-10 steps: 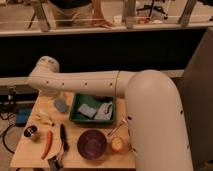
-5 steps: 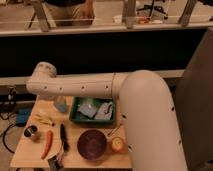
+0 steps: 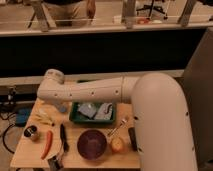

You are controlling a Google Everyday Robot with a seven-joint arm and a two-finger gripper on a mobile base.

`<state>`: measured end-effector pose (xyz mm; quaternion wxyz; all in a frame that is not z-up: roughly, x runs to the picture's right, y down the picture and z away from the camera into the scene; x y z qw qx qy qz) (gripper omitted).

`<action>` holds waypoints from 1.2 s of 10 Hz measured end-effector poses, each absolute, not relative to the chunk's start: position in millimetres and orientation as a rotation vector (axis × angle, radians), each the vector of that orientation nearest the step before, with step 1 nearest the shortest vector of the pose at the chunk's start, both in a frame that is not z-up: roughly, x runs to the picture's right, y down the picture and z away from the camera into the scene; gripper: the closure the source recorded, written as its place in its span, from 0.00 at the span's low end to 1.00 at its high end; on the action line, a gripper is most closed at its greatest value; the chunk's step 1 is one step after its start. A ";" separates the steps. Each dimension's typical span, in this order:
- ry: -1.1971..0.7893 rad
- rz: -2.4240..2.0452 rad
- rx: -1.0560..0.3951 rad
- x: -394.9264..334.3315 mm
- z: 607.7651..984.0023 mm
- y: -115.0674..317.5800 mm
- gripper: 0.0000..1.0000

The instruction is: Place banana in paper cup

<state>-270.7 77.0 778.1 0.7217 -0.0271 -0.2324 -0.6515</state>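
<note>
Down and toward the near-left corner of the worktop [image 3: 27, 150] from the tool [image 3: 61, 107], tucked under the arm [image 3: 85, 90] with its state impossible to tell, to reach the banana [image 3: 44, 118] lying flat just beside it, long axis roughly crosswise.

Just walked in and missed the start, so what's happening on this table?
The robot's arm stretches across the table. Its gripper hangs below the arm's far end, near the back edge. The banana lies on the wood just in front of it, not picked up. I can't pick out a paper cup.
</note>
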 end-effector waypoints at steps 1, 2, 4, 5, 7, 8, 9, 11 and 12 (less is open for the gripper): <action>-0.528 -1.449 -0.053 -268.9 783.2 82.9 0.20; -0.545 -1.453 -0.050 -267.4 789.7 91.1 0.20; -0.586 -1.449 -0.053 -262.6 806.0 107.7 0.20; -0.618 -1.455 -0.052 -265.6 811.1 116.3 0.20; -0.672 -1.471 -0.040 -278.5 815.5 126.7 0.20; -0.668 -1.466 -0.046 -274.9 815.2 125.7 0.20; -0.663 -1.470 -0.064 -269.3 815.6 129.5 0.20; -0.665 -1.468 -0.058 -270.6 814.8 128.0 0.20; -0.670 -1.478 -0.059 -274.8 815.4 128.5 0.20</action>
